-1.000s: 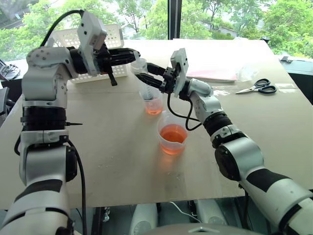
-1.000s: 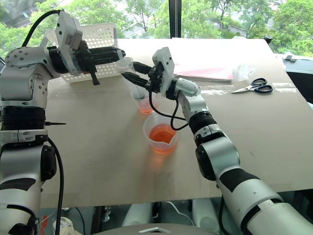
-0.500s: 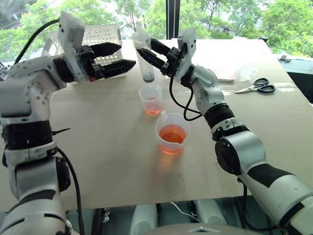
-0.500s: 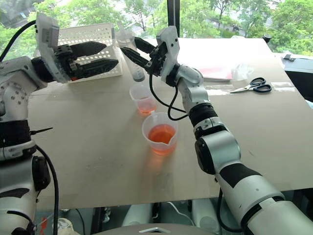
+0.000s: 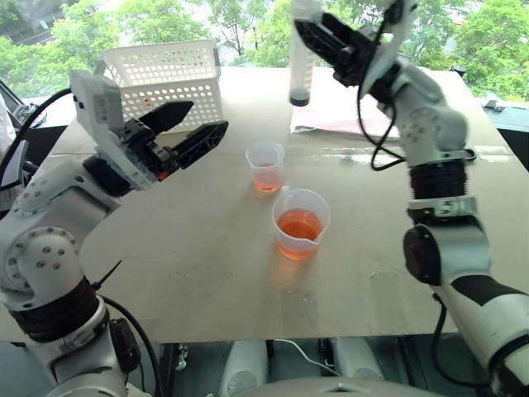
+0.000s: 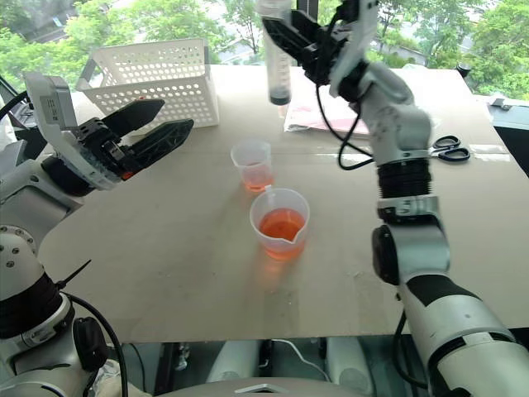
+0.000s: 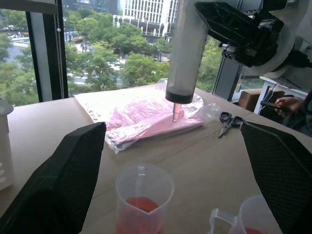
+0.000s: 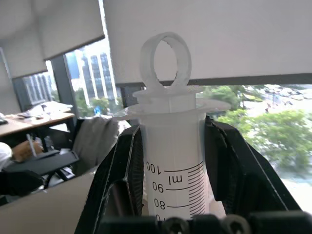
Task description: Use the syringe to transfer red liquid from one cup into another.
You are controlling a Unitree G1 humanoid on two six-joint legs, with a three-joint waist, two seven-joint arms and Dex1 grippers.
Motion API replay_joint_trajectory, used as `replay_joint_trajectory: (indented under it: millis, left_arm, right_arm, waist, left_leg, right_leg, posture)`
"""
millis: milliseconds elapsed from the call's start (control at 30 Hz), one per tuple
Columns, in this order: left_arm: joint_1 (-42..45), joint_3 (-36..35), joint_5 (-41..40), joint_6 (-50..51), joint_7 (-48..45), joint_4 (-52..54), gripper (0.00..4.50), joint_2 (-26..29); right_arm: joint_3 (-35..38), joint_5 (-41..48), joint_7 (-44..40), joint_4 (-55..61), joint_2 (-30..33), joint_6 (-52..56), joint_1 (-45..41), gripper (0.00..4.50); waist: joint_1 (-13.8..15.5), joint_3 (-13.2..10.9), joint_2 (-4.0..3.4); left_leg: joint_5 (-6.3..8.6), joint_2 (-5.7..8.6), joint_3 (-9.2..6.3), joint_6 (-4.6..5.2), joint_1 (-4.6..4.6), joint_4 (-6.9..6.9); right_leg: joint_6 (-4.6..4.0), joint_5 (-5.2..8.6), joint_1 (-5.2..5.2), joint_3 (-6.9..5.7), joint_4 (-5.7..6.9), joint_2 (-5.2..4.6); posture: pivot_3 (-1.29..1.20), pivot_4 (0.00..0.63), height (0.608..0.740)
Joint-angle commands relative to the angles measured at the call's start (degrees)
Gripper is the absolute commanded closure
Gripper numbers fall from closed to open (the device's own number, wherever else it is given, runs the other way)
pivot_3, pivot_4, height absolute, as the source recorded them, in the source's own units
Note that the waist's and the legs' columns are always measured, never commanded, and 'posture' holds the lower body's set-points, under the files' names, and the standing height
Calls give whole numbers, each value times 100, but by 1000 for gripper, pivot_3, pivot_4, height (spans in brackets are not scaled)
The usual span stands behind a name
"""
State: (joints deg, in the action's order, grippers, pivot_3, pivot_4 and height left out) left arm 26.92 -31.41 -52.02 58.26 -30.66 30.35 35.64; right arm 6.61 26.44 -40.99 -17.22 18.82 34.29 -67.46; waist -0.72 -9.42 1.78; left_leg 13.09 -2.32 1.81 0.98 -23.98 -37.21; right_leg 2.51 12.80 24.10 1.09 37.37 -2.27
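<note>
While green trees fill the big windows behind, the tan table spreads wide under my arms, its far edge meeting the glass where a dark window post stands. Through my left wrist view I see tall buildings beyond the trees, and a person's hand at a desk off to one side. On the table's far left sits a white basket with perforated walls. Across from it, toward the far right, lies a pink bag of flat plastic, and past that black-handled scissors lie flat near the right edge. Near the table's middle stands the big cup, spout toward me, with red liquid pooled in it. Just beyond it, apart from it, the small cup stands upright with a shallow layer of the same red at its bottom. My right pincer is raised high above the far side of the table, clenched around the syringe, which hangs nozzle down well above both cups, its black seal low in the barrel. My left pincer hovers over the table's left part, released, its two black fingers spread wide with nothing between them.
</note>
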Motion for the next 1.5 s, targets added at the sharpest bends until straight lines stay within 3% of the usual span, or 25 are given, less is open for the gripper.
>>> replay_joint_trajectory:
  millis: [33, 133, 300, 433, 667, 900, 933, 967, 1100, 1200, 1300, 1500]
  left_arm:
    - [-205, -51, -305, -109, 210, 395, 0, 62]
    - [-604, -168, -579, -94, 229, 595, 0, 197]
    - [-1132, -372, -1125, -90, 135, 802, 0, 580]
    - [-2031, -787, -1688, -68, -449, 1108, 0, 1005]
    - [-3662, -1596, -2099, -376, -1503, 1486, 0, 1403]
    - [-4204, -1501, -1869, -852, -2351, 1790, 0, 1767]
    - [-4199, -1422, -1804, -944, -2412, 1806, 0, 1794]
    - [-4196, -1364, -1762, -1010, -2449, 1812, 0, 1810]
    - [-4042, -1047, -1743, -1217, -2359, 1785, 0, 1844]
    - [-3945, -951, -1759, -1285, -2099, 1663, 0, 1797]
    - [-3916, -995, -1852, -1237, -1331, 1395, 0, 1585]
    - [-4125, -1050, -1431, -1279, -150, 1076, 0, 1123]
  right_arm:
    - [65, 249, 102, 1126, 960, 1623, 76, 3113]
    - [101, 176, 469, 1720, 1914, 3146, 453, 3113]
    - [429, 719, 885, 2584, 2506, 5670, 1350, 3113]
    - [-67, 1457, 1058, 2841, 3043, 5821, 2256, 3113]
    - [-397, 1094, 1591, 2606, 2474, 5821, 2629, 3113]
    - [-595, 776, 1706, 2082, 1960, 5649, 2466, 3113]
    - [-646, 721, 1690, 2020, 1932, 5571, 2460, 2314]
    - [-682, 674, 1674, 1974, 1920, 5512, 2456, 2072]
    - [-637, 687, 1514, 1952, 1876, 5411, 2433, 274]
    - [-592, 702, 1340, 2316, 2149, 5201, 2607, 121]
    - [-180, 1084, 634, 3240, 2673, 4616, 3209, 121]
    - [1677, 1545, -1342, 4638, 3097, 2349, 5670, 121]
  waist:
    - [1, 0, 1]
    - [-17, 2, 3]
    - [-25, 2, 3]
    - [-46, 1, 1]
    - [-112, 2, 6]
    - [-66, 2, 6]
    - [-63, 2, 6]
    - [-60, 2, 6]
    - [-36, 0, 3]
    - [-16, -2, -1]
    - [43, -3, -3]
    - [51, -1, 3]
  left_leg:
    - [0, 2, 1, 0, 0, 0]
    - [1, 10, 10, 2, 2, 4]
    - [2, 5, 21, 3, 5, 9]
    - [2, 4, 28, 4, 6, 9]
    - [2, -4, 54, 7, 11, 1]
    - [3, -3, 76, 7, 12, 3]
    - [3, -4, 78, 7, 12, 4]
    - [3, -3, 78, 7, 12, 5]
    - [3, -4, 80, 7, 12, 6]
    - [3, -4, 80, 7, 12, 6]
    - [4, -4, 75, 9, 8, 8]
    - [10, -5, 66, 15, 11, 12]
  right_leg:
    - [-1, 1, -1, 0, -4, 1]
    - [-1, 1, -3, 4, -18, 9]
    - [-12, 7, -4, 16, -26, 20]
    - [-11, 8, -4, 27, -34, 24]
    - [-19, 15, -4, 41, -45, 31]
    - [-22, 16, -7, 39, -50, 31]
    - [-22, 16, -7, 40, -51, 31]
    - [-22, 16, -6, 40, -51, 31]
    - [-22, 16, -5, 41, -51, 32]
    - [-22, 16, -5, 40, -51, 32]
    - [-20, 17, -5, 37, -54, 29]
    - [15, 14, -21, 29, -63, 30]
  posture:
    - [0, 150, 740]
    - [0, 150, 740]
    - [0, 150, 740]
    - [0, 150, 740]
    - [0, 150, 740]
    - [0, 150, 740]
    - [0, 150, 740]
    - [0, 150, 740]
    - [0, 150, 740]
    - [0, 150, 740]
    - [0, 150, 740]
    - [0, 150, 740]
